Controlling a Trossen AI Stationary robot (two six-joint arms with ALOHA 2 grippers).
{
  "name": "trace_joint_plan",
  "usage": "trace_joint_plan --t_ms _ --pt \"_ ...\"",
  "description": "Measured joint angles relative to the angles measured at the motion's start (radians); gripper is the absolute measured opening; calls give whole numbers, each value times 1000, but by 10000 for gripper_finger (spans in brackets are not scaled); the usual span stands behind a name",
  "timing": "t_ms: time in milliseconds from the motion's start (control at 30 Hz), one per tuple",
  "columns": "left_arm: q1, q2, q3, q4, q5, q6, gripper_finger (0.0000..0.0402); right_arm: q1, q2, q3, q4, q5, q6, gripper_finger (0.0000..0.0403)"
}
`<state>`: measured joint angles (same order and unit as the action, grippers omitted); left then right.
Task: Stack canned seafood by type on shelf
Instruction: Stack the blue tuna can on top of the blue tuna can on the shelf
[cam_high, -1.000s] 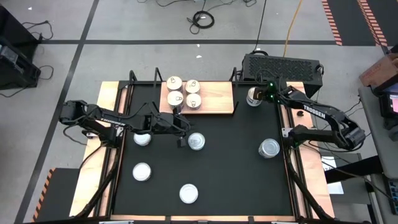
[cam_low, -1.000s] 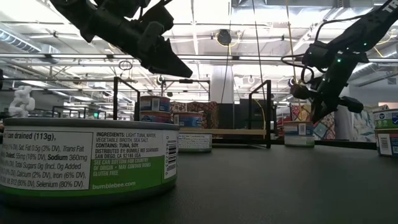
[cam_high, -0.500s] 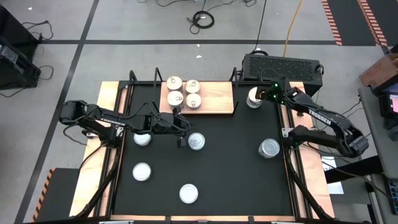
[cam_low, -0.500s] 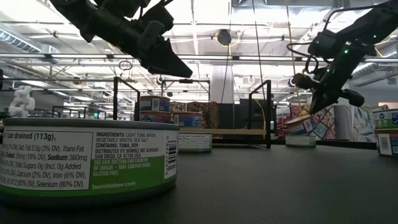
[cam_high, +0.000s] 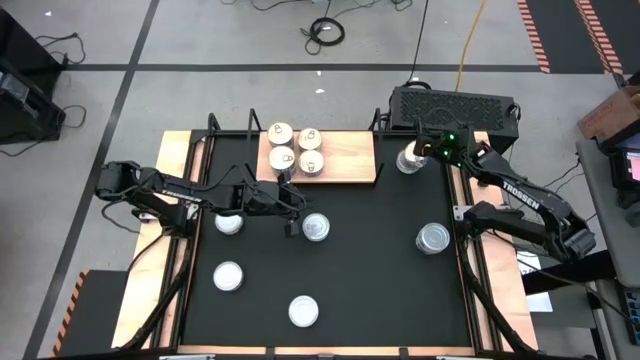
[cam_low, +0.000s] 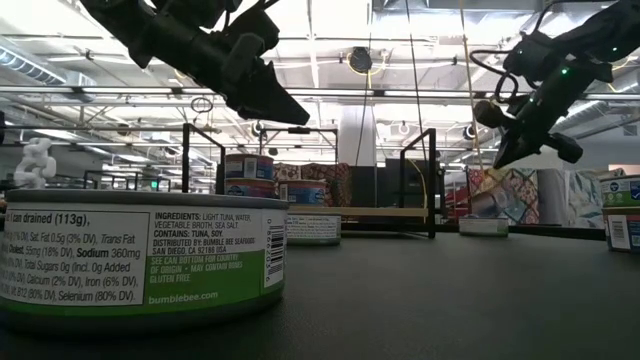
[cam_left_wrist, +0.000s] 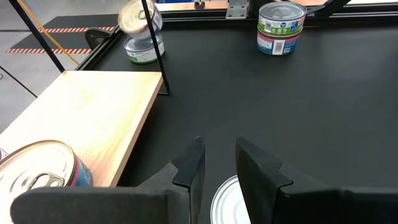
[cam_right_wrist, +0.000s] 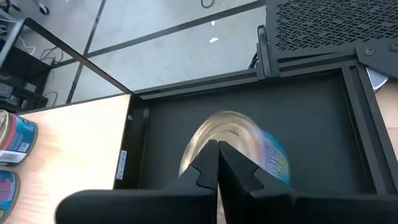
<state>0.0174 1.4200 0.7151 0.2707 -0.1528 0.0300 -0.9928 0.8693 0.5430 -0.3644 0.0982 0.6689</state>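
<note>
My right gripper (cam_high: 418, 153): fingers pressed together over tilted tin (cam_high: 408, 158) on top of another, beside the shelf (cam_high: 345, 156). Shelf: four cream-topped tins (cam_high: 295, 149). Tabletop (cam_high: 370, 260): six further tins. Left gripper (cam_high: 293, 212): slightly parted, empty.

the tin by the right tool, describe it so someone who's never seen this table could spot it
Start at the wooden shelf along the table's far edge. Just past its right end rods, in the far right corner of the black tabletop, sits one tin tilted on top of another, with the shut right tool right over it. It is off the shelf, unlike the four tins grouped there.
</note>
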Motion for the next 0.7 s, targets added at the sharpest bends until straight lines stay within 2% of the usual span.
trace_joint_plan --t_ms 333,567,700 --pt "0 0 0 0 0 -34 93 0 1 0 -27 0 -27 0" --pt "-1 0 0 -3 0 -47 93 0 1 0 -194 107 -61 0" --pt "-1 0 0 -1 0 -47 93 0 1 0 -245 115 -88 0"
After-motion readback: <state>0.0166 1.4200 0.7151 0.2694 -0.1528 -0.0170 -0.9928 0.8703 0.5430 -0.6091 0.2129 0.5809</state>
